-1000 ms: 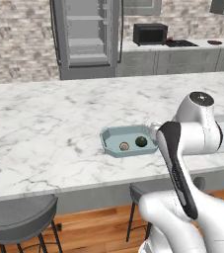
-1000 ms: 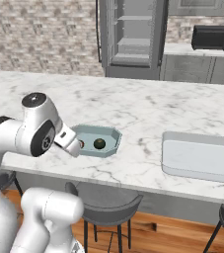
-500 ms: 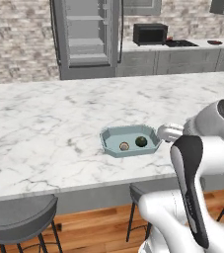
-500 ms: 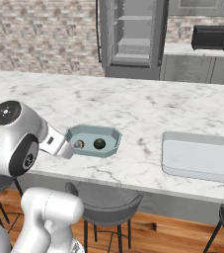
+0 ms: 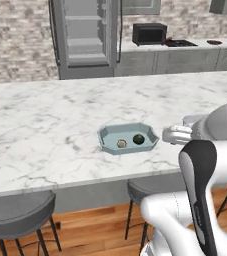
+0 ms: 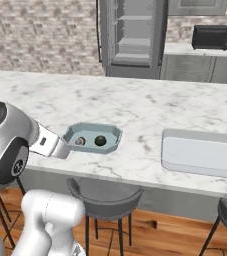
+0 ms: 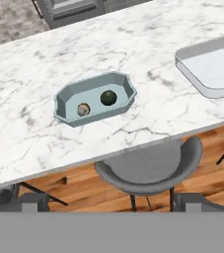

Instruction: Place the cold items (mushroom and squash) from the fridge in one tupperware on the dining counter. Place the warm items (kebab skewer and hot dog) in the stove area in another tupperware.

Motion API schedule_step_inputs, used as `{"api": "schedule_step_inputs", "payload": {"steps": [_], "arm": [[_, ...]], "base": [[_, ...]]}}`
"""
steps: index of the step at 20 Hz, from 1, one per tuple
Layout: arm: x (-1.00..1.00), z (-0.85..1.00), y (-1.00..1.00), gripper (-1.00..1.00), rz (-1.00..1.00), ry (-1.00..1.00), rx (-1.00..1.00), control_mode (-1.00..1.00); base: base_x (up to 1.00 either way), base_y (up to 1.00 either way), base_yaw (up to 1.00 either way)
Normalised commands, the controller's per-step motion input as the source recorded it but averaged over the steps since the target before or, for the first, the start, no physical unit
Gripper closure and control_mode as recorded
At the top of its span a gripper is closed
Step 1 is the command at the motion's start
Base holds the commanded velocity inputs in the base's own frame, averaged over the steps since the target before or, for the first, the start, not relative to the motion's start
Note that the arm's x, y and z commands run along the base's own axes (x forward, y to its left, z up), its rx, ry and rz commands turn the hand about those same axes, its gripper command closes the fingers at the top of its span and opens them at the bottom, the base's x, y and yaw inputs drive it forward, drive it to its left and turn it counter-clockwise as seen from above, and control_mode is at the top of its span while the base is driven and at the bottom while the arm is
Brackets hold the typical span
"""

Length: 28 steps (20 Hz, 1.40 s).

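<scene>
A grey-blue tupperware [image 5: 109,140] sits near the front edge of the marble dining counter [image 5: 45,125]. Inside it lie a small tan mushroom [image 5: 121,144] and a dark green squash [image 5: 138,139]. The hand view looks down on the same tupperware [image 7: 66,99], with the mushroom [image 7: 84,109] left of the squash [image 7: 108,98]. My gripper [image 7: 111,203] is open and empty, its fingertips [image 7: 32,201] wide apart, drawn back over the counter's front edge. My white hand [image 5: 176,134] hovers just right of the tupperware. The kebab skewer and hot dog are far back in the stove area.
A shallow pale rectangular tupperware [image 6: 202,152] lies on the counter to the right. Grey stools [image 7: 148,165] stand below the counter edge. Behind the counter are the open fridge [image 5: 85,35], a black microwave [image 5: 149,33] and the stove area [image 5: 180,43].
The arm has folded down and back; the hand has drawn away from above the tupperware to its right side. The gripper stays open, and the mushroom and squash lie unmoved.
</scene>
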Motion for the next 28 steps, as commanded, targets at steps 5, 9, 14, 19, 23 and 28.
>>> {"api": "schedule_step_inputs", "payload": {"steps": [5, 9, 14, 19, 23, 28], "arm": [[0.0, 0.0, 0.0, -1.0, 0.0, 0.0, 0.0, 1.0], [0.0, 0.0, 0.0, -1.0, 0.0, 0.0, 0.0, 1.0], [0.0, 0.0, 0.0, -1.0, 0.0, 0.0, 0.0, 1.0], [0.0, 0.0, 0.0, -1.0, 0.0, 0.0, 0.0, 1.0], [0.0, 0.0, 0.0, -1.0, 0.0, 0.0, 0.0, 1.0], [0.0, 0.0, 0.0, -1.0, 0.0, 0.0, 0.0, 1.0]], "base": [[-0.85, -0.65, -0.24], [-0.59, -0.75, -0.26], [-0.35, -0.81, -0.15], [-0.04, -0.9, -0.05], [0.0, -0.98, 0.0], [0.0, -1.0, 0.0]]}}
